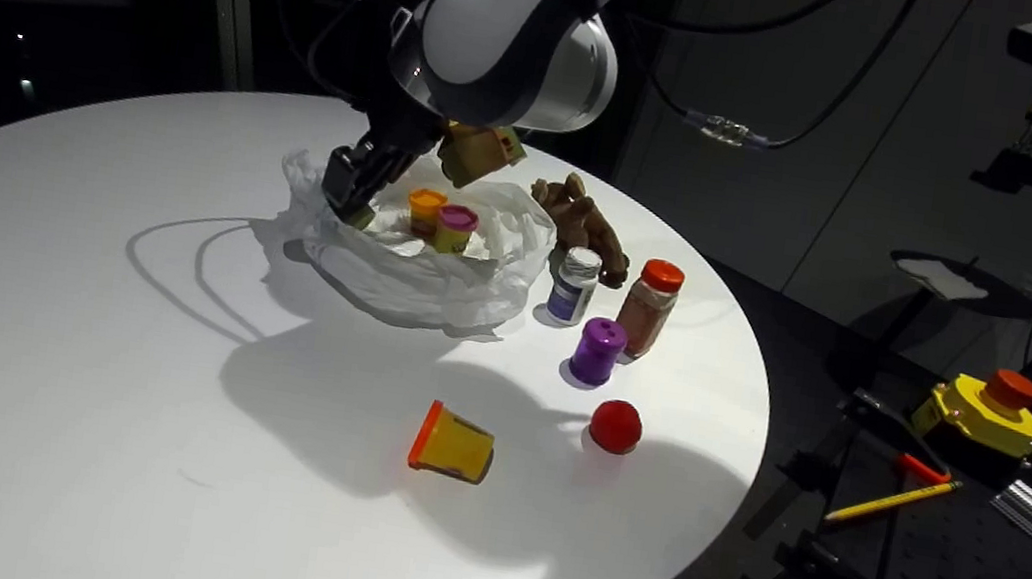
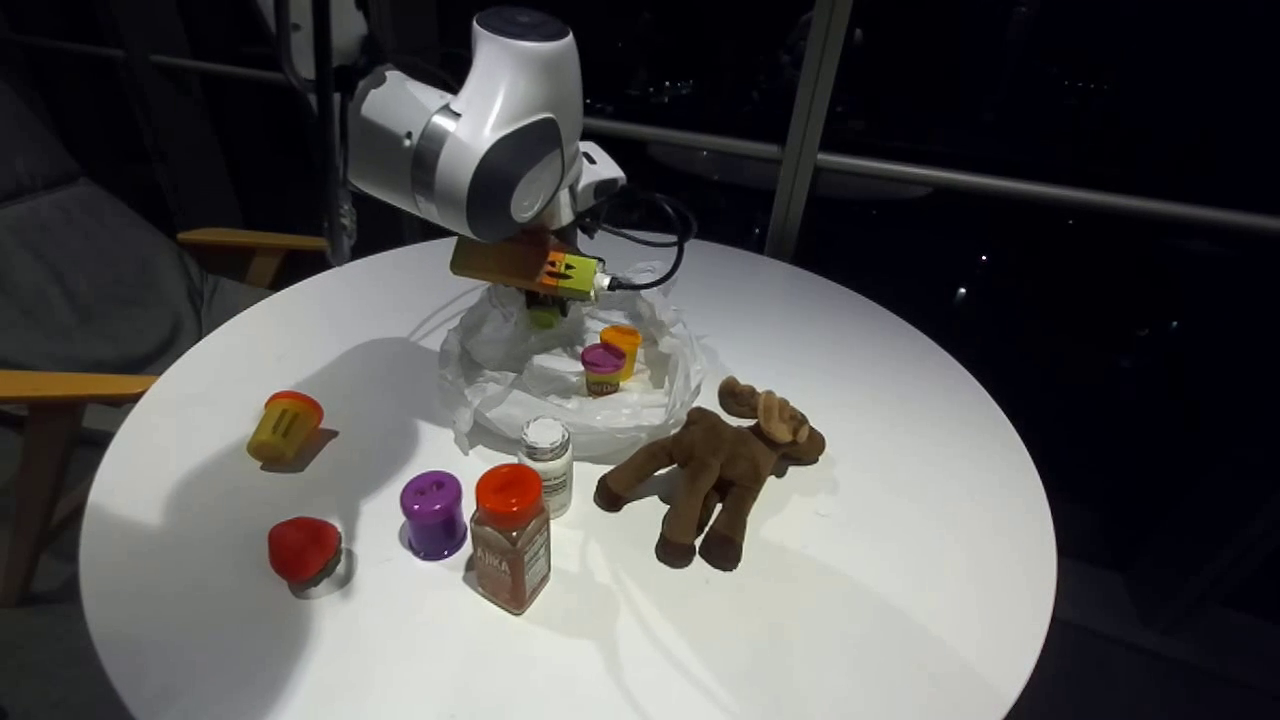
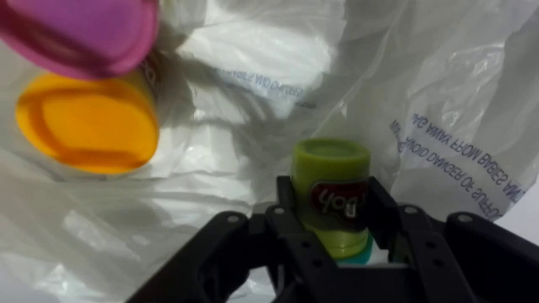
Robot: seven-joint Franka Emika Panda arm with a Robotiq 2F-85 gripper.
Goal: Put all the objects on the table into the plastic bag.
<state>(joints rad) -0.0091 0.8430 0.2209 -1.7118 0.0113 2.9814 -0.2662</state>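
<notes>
Before us, the part-closed gripper (image 3: 327,185) clasps a green can (image 3: 330,200) over a plastic bag (image 1: 405,286). Two cups (image 2: 603,372) stand inside.

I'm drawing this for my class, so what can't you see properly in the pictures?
Green tub: in the wrist view, the gripper covers parts of its sides.
Purple-lidded tub: cut off by the wrist view's top and left edges.
White bottle: in an exterior view, the red-capped bottle hides part of it, and its label is too small to read.
</notes>
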